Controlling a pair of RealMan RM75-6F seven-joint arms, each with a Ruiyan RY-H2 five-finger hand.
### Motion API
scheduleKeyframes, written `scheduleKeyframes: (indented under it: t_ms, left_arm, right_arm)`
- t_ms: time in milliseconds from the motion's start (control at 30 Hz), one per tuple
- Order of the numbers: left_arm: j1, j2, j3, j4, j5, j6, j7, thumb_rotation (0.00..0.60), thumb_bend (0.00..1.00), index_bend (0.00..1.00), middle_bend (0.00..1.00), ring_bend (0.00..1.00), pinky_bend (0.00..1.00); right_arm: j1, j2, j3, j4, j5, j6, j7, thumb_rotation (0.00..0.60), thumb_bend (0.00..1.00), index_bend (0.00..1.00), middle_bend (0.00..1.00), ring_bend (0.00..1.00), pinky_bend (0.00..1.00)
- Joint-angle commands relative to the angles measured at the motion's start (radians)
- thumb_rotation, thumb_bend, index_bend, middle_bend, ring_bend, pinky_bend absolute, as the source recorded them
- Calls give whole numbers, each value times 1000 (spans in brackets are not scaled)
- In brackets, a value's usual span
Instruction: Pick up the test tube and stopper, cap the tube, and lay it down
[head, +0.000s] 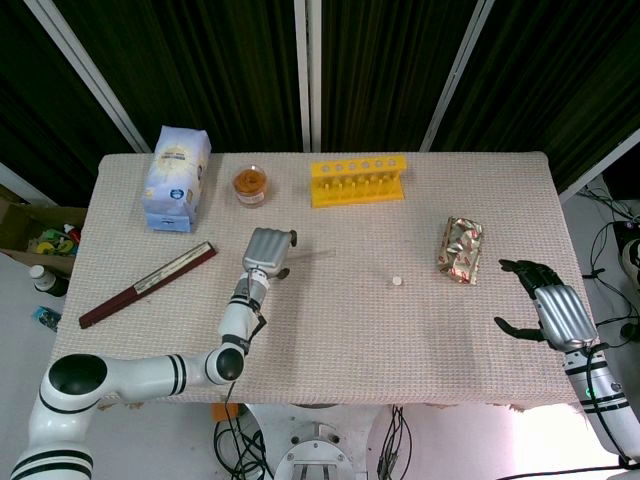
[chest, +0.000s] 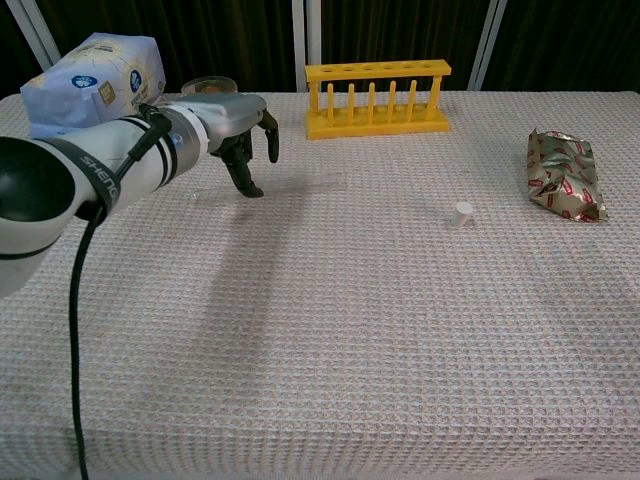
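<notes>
Our left hand (chest: 238, 135) over tube (head: 312, 255), fingers apart, holding nothing; right hand (head: 548, 308) wide too. Risk: clear tube rolls toward 12 if nudged.

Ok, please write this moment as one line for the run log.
phase: reach | left hand: open above test tube | right hand: open, idle | stopper: on table, untouched

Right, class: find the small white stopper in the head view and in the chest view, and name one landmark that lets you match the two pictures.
Head view: the stopper lies on the cloth right of centre, left of the foil packet.
Chest view: the stopper lies right of centre, left of the foil packet.
Shared landmark: the yellow rack stands at the far edge, behind and left of the stopper.
</notes>
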Motion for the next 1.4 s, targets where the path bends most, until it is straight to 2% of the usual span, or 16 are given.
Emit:
scheduleKeyframes:
  t_ms: [33,267,667,1067,1200,1400]
  left_arm:
    - [-34,-52,-8,74,-33,23,25,600,207,400,937,909,1000]
    - [-56,-94,-21,150,-82,6,41,600,259,420,938,910,1000]
    - [-77,-128,-28,191,-84,-14,34,600,313,447,937,910,1000]
    - [-79,-146,-30,220,-74,-18,22,600,382,520,938,910,1000]
    - [-70,-145,-28,222,-45,-17,-10,600,424,554,942,911,1000]
    - [-11,-103,4,168,96,-18,-157,600,457,598,944,912,1000]
  right_arm:
    - [1,0,1,2,2,-3,4,600,153,170,254,132,196]
    - [0,-7,2,19,9,-8,23,600,153,170,254,132,196]
    - [0,-15,1,37,17,-19,36,600,153,170,254,132,196]
    - [-3,-21,0,45,22,-25,41,600,153,170,254,132,196]
    - [-3,-21,-2,45,22,-28,43,600,153,170,254,132,196]
    - [-1,-14,-1,43,27,-38,43,600,153,170,254,132,196]
